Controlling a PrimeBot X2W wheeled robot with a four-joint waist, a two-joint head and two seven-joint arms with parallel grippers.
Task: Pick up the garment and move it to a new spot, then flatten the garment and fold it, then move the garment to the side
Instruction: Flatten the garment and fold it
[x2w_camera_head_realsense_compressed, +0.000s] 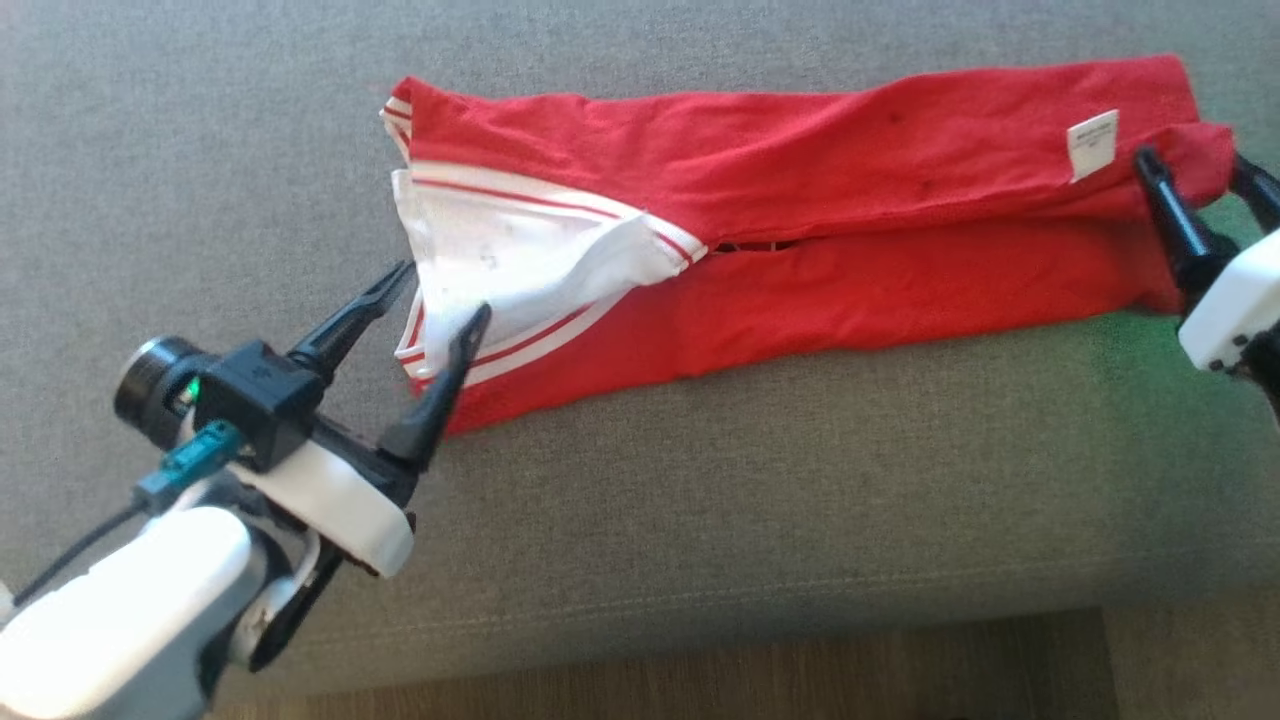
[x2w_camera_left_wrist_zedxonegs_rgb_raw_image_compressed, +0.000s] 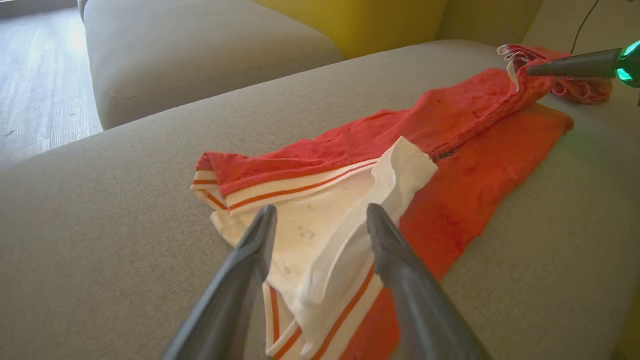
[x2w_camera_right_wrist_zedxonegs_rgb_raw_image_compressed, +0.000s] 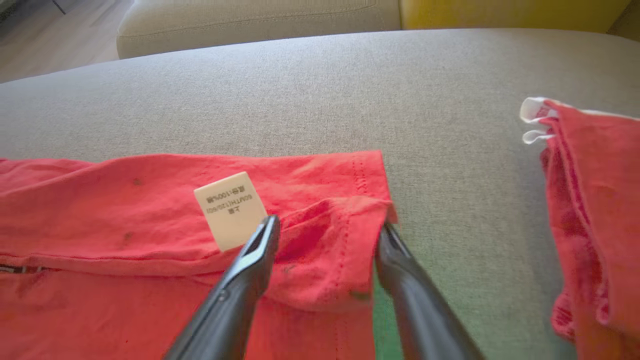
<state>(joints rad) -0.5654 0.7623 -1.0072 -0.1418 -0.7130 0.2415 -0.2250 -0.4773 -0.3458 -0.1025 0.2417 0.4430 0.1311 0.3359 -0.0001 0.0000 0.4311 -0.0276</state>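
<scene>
The garment (x2w_camera_head_realsense_compressed: 800, 190) is red with white, red-striped trim and lies folded into a long band across the grey sofa cushion (x2w_camera_head_realsense_compressed: 700, 480). My left gripper (x2w_camera_head_realsense_compressed: 445, 290) stands open at its left end, fingers either side of the white trim (x2w_camera_left_wrist_zedxonegs_rgb_raw_image_compressed: 320, 235), gripping nothing. At the right end my right gripper (x2w_camera_head_realsense_compressed: 1192, 158) is open too, its fingers straddling the red hem corner (x2w_camera_right_wrist_zedxonegs_rgb_raw_image_compressed: 345, 225) beside the white care label (x2w_camera_right_wrist_zedxonegs_rgb_raw_image_compressed: 230, 210). One finger of the right gripper (x2w_camera_left_wrist_zedxonegs_rgb_raw_image_compressed: 575, 65) shows in the left wrist view.
The cushion's front edge (x2w_camera_head_realsense_compressed: 700, 610) drops to a wooden floor (x2w_camera_head_realsense_compressed: 700, 690). A beige cushion (x2w_camera_left_wrist_zedxonegs_rgb_raw_image_compressed: 200, 50) and a yellow one (x2w_camera_left_wrist_zedxonegs_rgb_raw_image_compressed: 360, 20) lie beyond. A red bunch with white loops (x2w_camera_right_wrist_zedxonegs_rgb_raw_image_compressed: 595, 200) lies right of the hem; I cannot tell whether it belongs to the garment.
</scene>
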